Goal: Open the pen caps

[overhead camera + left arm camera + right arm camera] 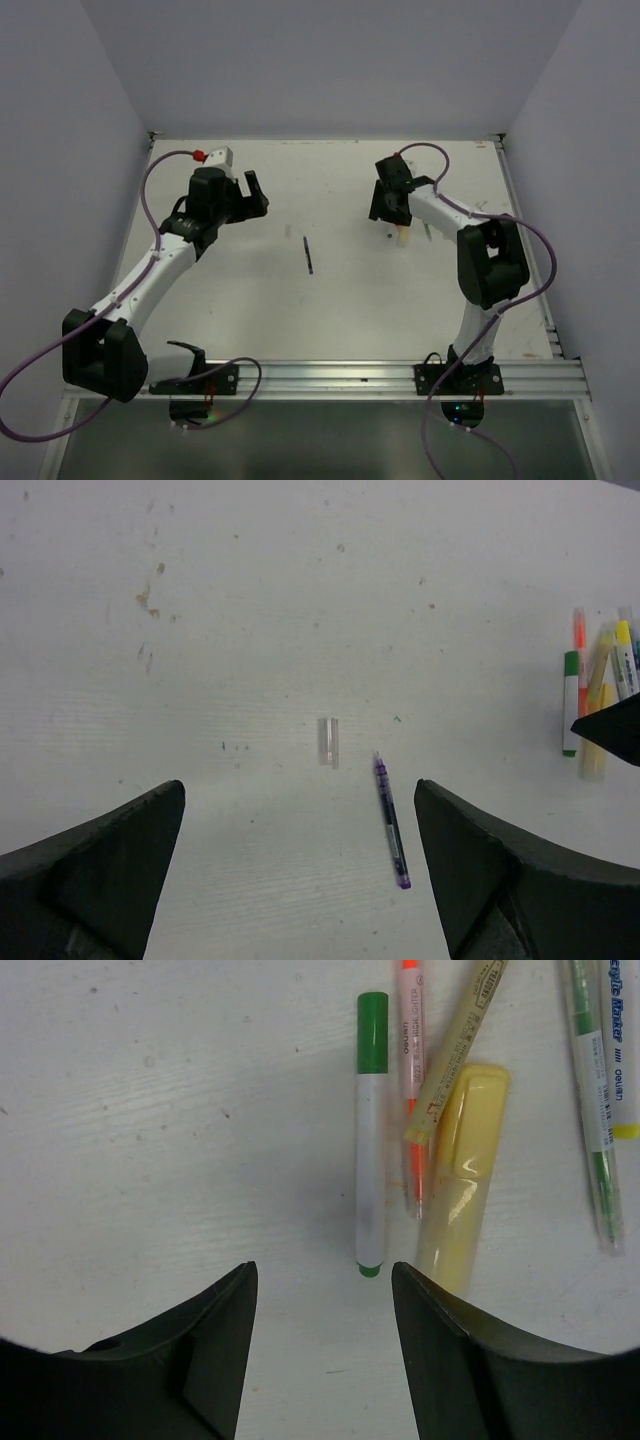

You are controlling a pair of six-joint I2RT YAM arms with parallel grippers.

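Observation:
A purple pen (391, 820) lies uncapped mid-table, also visible as a thin dark pen (308, 254). Its clear cap (328, 742) rests just left of its tip. My left gripper (300, 790) hangs open above them, holding nothing; it is the left gripper (254, 196) left of the pen. My right gripper (323, 1268) stands open over a cluster of pens (402, 235). A white marker (371, 1160) with a green cap (372, 1022) lies just beyond the gap. Beside it lie an orange pen (411, 1080), a fat yellow highlighter (462, 1170) and a thin yellow pen (460, 1040).
Further right lie a green pen (592, 1110) and a yellow-banded marker (622, 1050). The same cluster (595, 695) shows at the right of the left wrist view, with my right gripper's dark tip (612, 730) over it. Grey walls enclose the white table (330, 310) at the back and sides.

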